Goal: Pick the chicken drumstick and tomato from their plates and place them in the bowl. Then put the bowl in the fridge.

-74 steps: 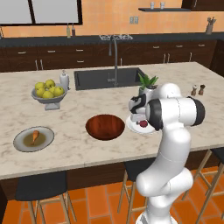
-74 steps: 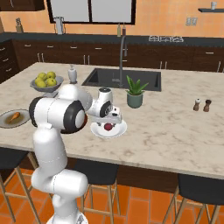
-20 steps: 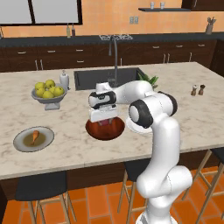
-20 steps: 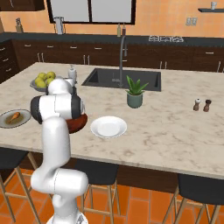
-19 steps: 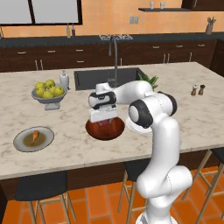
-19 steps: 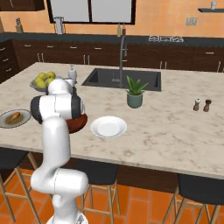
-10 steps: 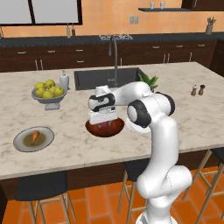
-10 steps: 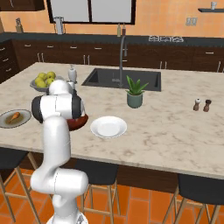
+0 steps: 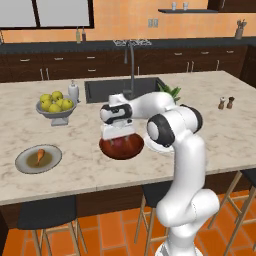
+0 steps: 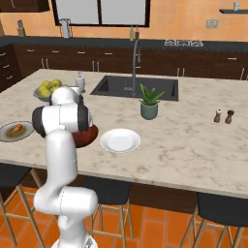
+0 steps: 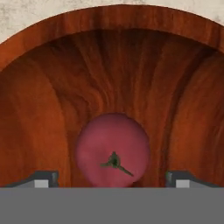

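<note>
Tomato (image 11: pixel 113 151) in bowl (image 9: pixel 121 146), gripper (image 11: pixel 112 178) released over it; drumstick (image 9: pixel 38 155) on plate (image 9: pixel 24 162) near counter's left edge; fridge step pending.

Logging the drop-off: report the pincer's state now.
Pincer: open, fingertips standing clear on either side of the tomato, which rests inside the bowl.

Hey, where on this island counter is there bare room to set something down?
Bare marble lies between the white plate and the salt and pepper shakers, and along the front edge past the drumstick plate. It's crowded around the wooden bowl, where the gripper hangs.
</note>
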